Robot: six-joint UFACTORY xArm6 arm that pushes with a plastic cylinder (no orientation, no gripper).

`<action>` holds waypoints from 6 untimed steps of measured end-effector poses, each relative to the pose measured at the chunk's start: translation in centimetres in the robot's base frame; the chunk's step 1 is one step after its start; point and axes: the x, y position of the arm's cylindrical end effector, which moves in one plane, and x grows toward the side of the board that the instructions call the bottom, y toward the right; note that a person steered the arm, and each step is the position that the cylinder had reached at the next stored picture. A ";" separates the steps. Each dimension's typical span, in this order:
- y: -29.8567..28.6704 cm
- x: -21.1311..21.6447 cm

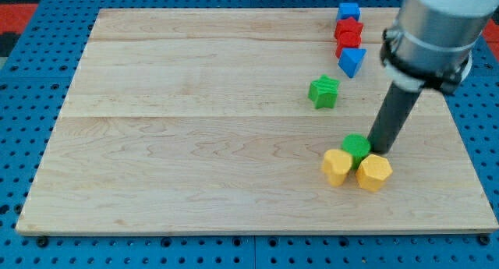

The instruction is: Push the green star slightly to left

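The green star lies on the wooden board, right of centre in the upper half. My tip is down at the lower right, well below and to the right of the star. It stands just right of a green round block and just above a yellow block. A second yellow block lies to the left of that one. The rod slants up to the arm's grey body at the view's top right.
A column of blocks stands at the view's top right: a blue block, a red block, another red block and a blue triangular block. The board rests on a blue pegboard.
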 end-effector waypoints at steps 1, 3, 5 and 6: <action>0.8 -2.8; -2.4 -12.5; -8.2 -12.8; -8.4 -14.3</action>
